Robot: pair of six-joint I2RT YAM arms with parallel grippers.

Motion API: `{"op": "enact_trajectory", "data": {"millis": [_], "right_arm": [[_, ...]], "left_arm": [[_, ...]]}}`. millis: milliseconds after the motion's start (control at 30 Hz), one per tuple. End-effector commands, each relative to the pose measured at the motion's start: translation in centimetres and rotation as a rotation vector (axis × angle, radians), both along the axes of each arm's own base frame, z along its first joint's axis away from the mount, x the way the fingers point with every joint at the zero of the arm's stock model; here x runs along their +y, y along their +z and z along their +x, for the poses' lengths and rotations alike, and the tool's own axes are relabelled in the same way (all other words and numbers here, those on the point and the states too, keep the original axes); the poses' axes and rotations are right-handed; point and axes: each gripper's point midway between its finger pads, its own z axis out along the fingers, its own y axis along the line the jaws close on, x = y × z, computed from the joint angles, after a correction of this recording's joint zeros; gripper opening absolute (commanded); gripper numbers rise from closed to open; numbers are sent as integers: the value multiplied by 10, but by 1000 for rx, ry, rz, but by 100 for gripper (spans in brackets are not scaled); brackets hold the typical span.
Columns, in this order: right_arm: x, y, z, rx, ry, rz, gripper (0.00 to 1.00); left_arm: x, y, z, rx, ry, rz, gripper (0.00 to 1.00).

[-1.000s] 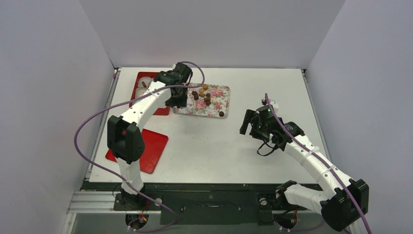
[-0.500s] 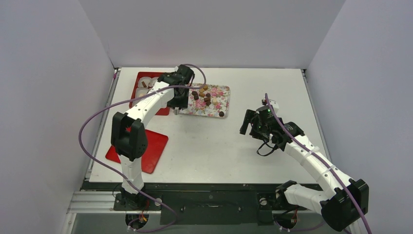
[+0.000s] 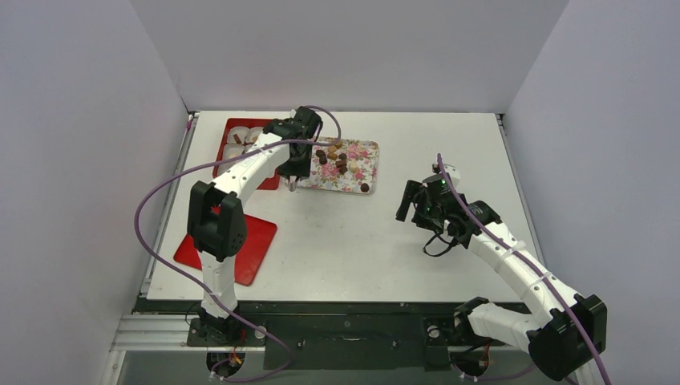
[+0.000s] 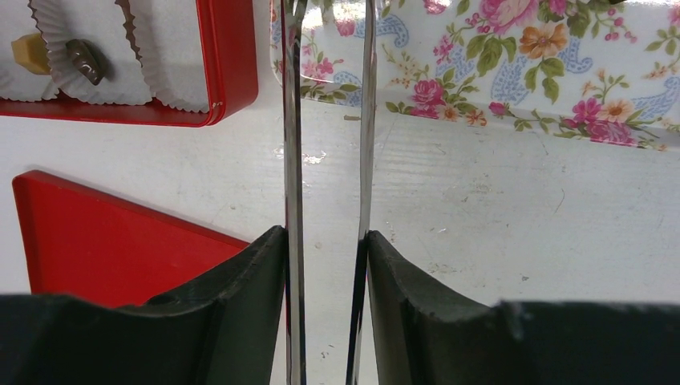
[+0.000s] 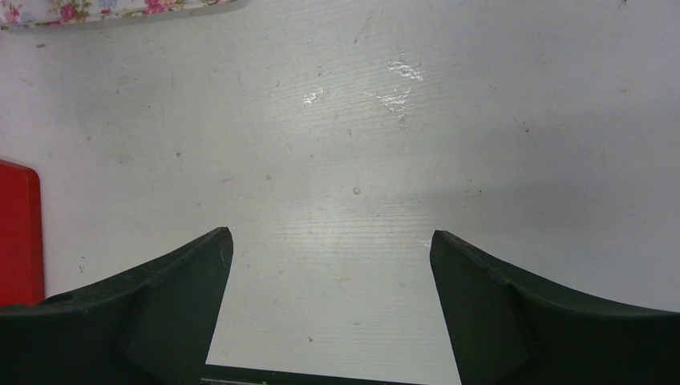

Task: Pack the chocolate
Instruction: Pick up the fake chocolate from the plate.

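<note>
Several small brown and cream pieces of chocolate (image 3: 333,156) lie on a floral tray (image 3: 360,154); one dark piece (image 3: 365,188) sits alone at its near right corner. My left gripper (image 3: 293,170) hangs over the tray's left edge, shut on metal tongs (image 4: 293,160). The tongs' two blades stand apart over the white table and the tray rim (image 4: 513,88); their tips run out of the left wrist view. A dark chocolate (image 4: 84,60) and a cream one (image 4: 28,50) rest in white paper cups in the red box (image 4: 236,64). My right gripper (image 3: 410,202) is open and empty above bare table (image 5: 330,237).
The red box (image 3: 227,132) stands left of the tray. Its flat red lid (image 3: 258,241) lies near the table's front left, also seen as the red lid (image 4: 104,241) in the left wrist view. White walls enclose the table on three sides.
My left arm has shifted a little to the right, bringing the tongs closer to the tray's left edge. The right arm has not moved.
</note>
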Motion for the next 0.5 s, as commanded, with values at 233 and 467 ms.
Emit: {"op": "enact_trajectory", "data": {"millis": [233, 467], "right_arm": [[-3, 6, 8, -39, -29, 7, 89], [-4, 8, 7, -44, -31, 8, 89]], "left_arm": [[-1, 21, 16, -77, -4, -4, 28], [-2, 41, 11, -105, -12, -19, 25]]}}
